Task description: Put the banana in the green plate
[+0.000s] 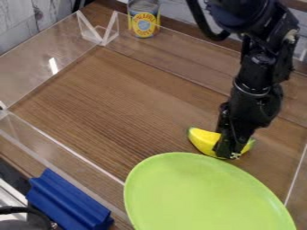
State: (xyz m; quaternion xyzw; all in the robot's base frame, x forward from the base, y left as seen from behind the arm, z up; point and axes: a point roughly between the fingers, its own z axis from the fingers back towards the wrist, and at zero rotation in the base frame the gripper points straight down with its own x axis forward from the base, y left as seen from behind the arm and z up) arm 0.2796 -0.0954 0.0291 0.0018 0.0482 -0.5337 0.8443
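The banana (204, 138) lies on the wooden table at the right, just beyond the far rim of the green plate (198, 193). Its left, yellow end and the tip of its right end show. The rest is hidden behind my gripper (234, 148), which comes straight down onto it from the black arm above. The dark fingers have drawn in against the banana's sides, so the gripper is shut on it. The banana still rests on the table. The large round plate sits at the front right with nothing on it.
A yellow-labelled can (144, 22) stands at the back edge, next to a clear folded stand (96, 31). Clear walls (48, 139) fence the table on the left and right. A blue object (66, 207) lies outside the wall at the front left.
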